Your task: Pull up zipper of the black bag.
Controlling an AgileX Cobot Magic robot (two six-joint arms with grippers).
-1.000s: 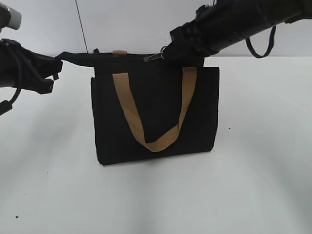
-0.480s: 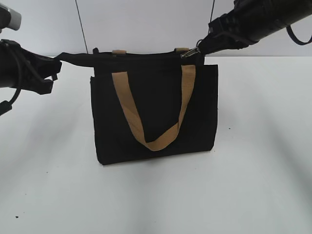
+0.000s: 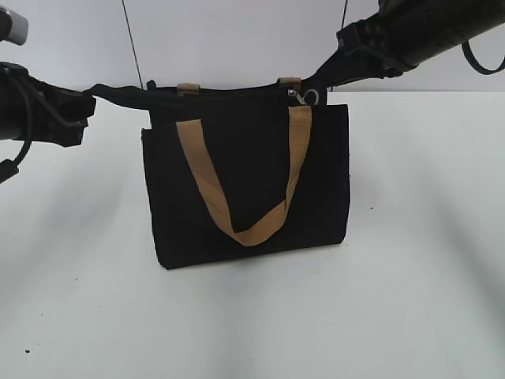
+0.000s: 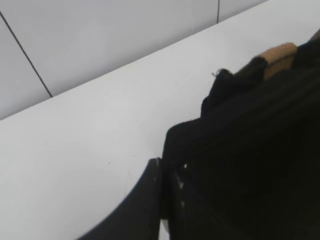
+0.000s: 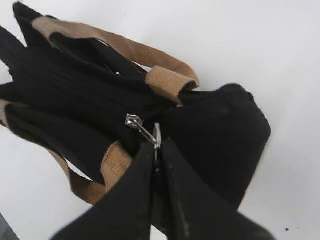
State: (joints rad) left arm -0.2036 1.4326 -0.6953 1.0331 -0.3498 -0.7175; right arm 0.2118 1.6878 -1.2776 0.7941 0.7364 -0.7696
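The black bag (image 3: 252, 181) stands upright on the white table with a tan handle hanging down its front. The zipper (image 3: 298, 95) sits near the right end of the bag's top edge. My right gripper (image 3: 316, 85) is letting go of its ring pull. In the right wrist view the silvery zipper (image 5: 134, 122) shows on the black track, its ring loose at my fingertips (image 5: 157, 150), with the bag (image 5: 220, 130) behind. My left gripper (image 3: 83, 106) is shut on the bag's stretched left end tab. The left wrist view shows its fingers (image 4: 164, 172) clamped on the bag's fabric (image 4: 250, 150).
The white table (image 3: 252, 316) spreads in front of and beside the bag. A white wall (image 3: 221, 39) with a dark seam stands just behind it. The tan handles (image 5: 165, 80) lie beside the zip track.
My right gripper has drawn the zipper rightward along the top, from about the middle to near the right end. In the last half second the pull dropped slightly and the bag shifted a little left.
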